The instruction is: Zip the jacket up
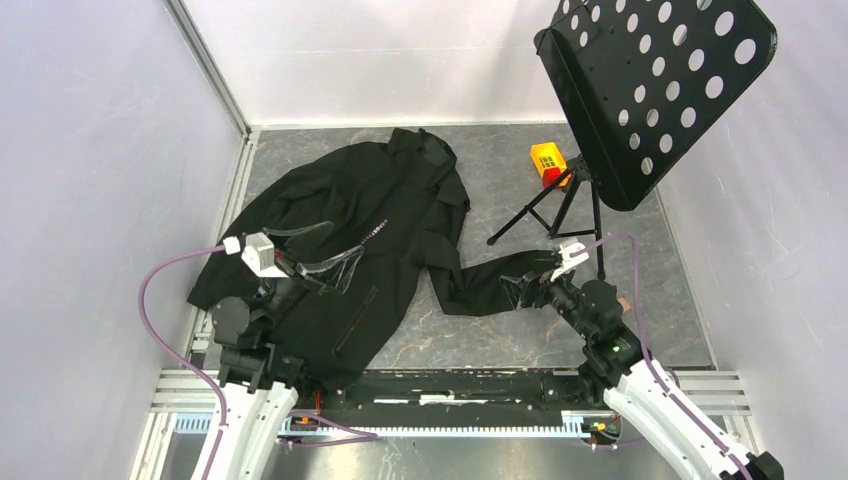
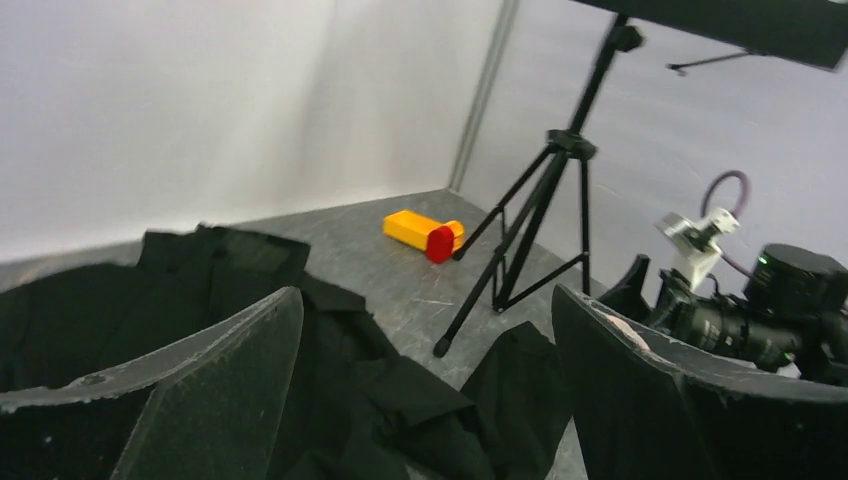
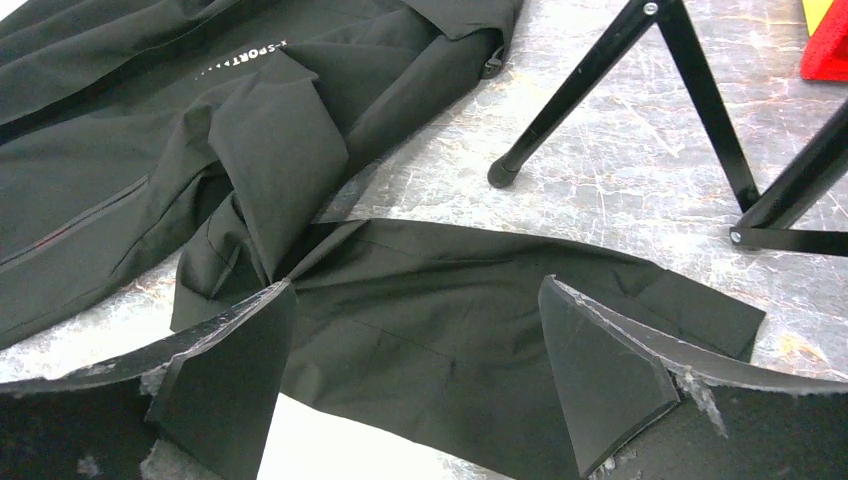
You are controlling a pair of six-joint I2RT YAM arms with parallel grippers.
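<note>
The black jacket (image 1: pixel 340 215) lies spread on the grey table, collar at the far end and hem toward the left arm's base. Its printed lettering shows as a pale line. One sleeve (image 1: pixel 480 283) stretches out to the right. My left gripper (image 1: pixel 345 242) hovers open above the jacket's middle, beside the lettering; in the left wrist view its fingers (image 2: pixel 210 390) frame folded cloth (image 2: pixel 400 400) with nothing between them. My right gripper (image 1: pixel 521 277) is open just over the sleeve's cuff end. The sleeve (image 3: pixel 440 320) lies flat under the spread fingers (image 3: pixel 600 380).
A black perforated music stand (image 1: pixel 660 85) rises at the back right, its tripod legs (image 1: pixel 545 205) standing on the table just beyond the sleeve. A yellow and red block (image 1: pixel 548 162) lies by the tripod. White walls close in on the left, back and right.
</note>
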